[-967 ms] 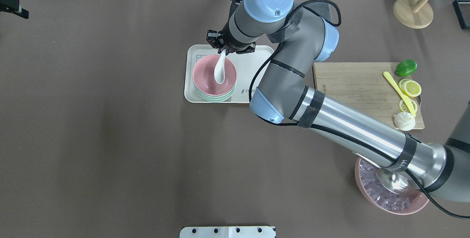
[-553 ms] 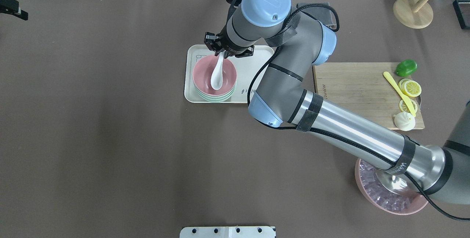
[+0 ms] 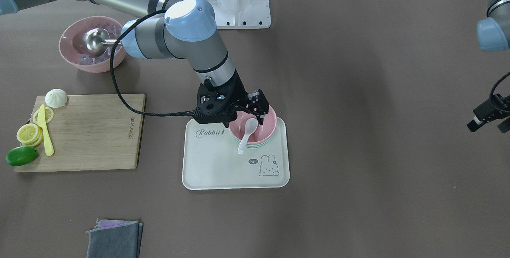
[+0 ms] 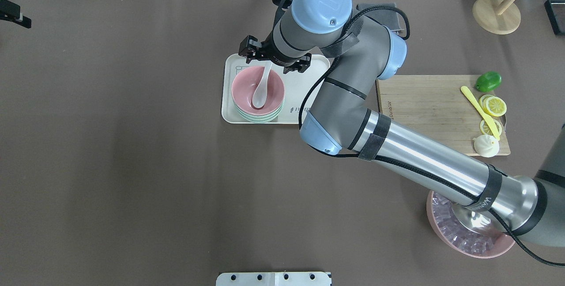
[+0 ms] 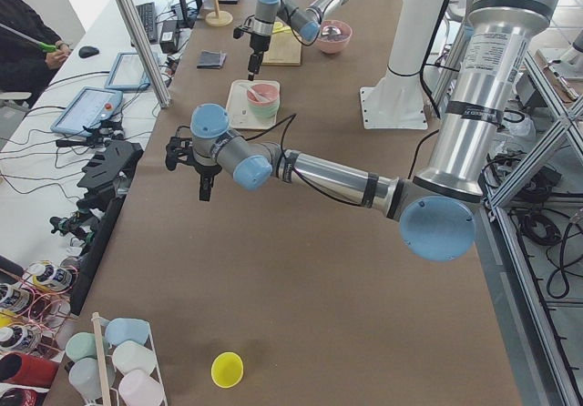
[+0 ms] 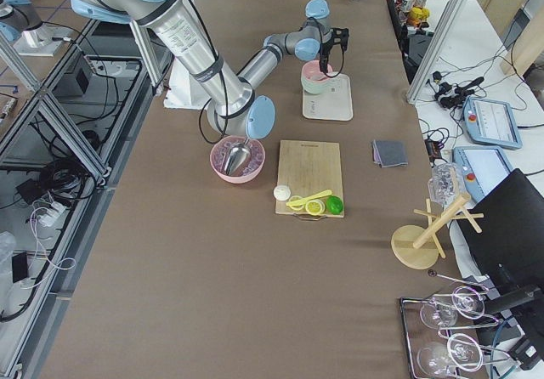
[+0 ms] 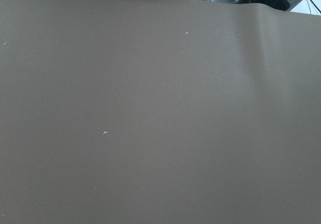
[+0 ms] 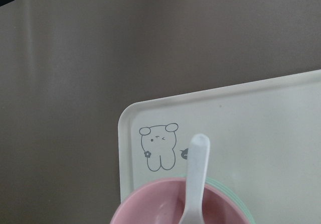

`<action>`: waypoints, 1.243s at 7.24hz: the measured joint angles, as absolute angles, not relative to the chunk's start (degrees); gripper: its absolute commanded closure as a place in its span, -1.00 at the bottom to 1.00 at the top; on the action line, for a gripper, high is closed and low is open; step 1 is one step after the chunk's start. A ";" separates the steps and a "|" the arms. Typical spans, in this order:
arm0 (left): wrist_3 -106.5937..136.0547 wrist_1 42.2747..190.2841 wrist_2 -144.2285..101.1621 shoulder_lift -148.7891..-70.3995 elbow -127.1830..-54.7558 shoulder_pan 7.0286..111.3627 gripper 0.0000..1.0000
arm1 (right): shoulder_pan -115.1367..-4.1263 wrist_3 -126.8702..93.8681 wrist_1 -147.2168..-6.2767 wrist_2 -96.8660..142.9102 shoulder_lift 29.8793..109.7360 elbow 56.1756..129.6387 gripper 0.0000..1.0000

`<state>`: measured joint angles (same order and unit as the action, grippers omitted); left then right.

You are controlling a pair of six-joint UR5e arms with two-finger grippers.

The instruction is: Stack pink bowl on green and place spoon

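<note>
The pink bowl (image 4: 247, 89) sits nested on top of the green bowls (image 4: 258, 118) on the white rabbit tray (image 4: 304, 83). The white spoon (image 4: 260, 94) lies in the pink bowl, its handle leaning over the far rim. My right gripper (image 4: 273, 58) hangs just above the handle end, open, its jaws apart on either side and off the spoon. In the right wrist view the spoon handle (image 8: 196, 176) rises from the pink bowl (image 8: 150, 209). My left gripper (image 3: 490, 116) is far off at the table's side, open and empty.
A cutting board (image 4: 423, 100) with lemon slices, a lime, a yellow knife and a bun lies right of the tray. A pink bowl of ice with a metal scoop (image 4: 468, 237) sits near my right arm's base. A grey cloth (image 3: 113, 238) lies at the far edge.
My right gripper has opened and let go of the spoon. The spoon has settled into the pink bowl, its scoop a little further left.
</note>
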<state>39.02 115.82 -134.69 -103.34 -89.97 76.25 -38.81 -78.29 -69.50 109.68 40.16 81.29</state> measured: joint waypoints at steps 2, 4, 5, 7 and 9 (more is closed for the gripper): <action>36.75 117.11 -132.00 -99.38 -90.19 76.93 -0.96 | -44.23 -69.19 -78.71 114.69 44.33 86.32 -1.00; 33.03 117.69 -128.43 -96.99 -89.97 78.27 -0.96 | -53.65 -46.89 -93.97 119.12 54.90 96.41 -1.00; 32.20 117.02 -128.54 -96.40 -89.63 78.78 -0.96 | -59.48 -35.32 -97.44 121.98 61.38 99.31 -1.00; 27.19 116.11 -129.54 -93.36 -89.18 79.77 -0.96 | -73.80 -12.76 -99.82 129.94 73.43 99.56 -1.00; 21.31 116.25 -130.22 -89.39 -88.21 82.15 -0.96 | -83.35 0.72 -100.60 134.69 80.25 95.26 -1.00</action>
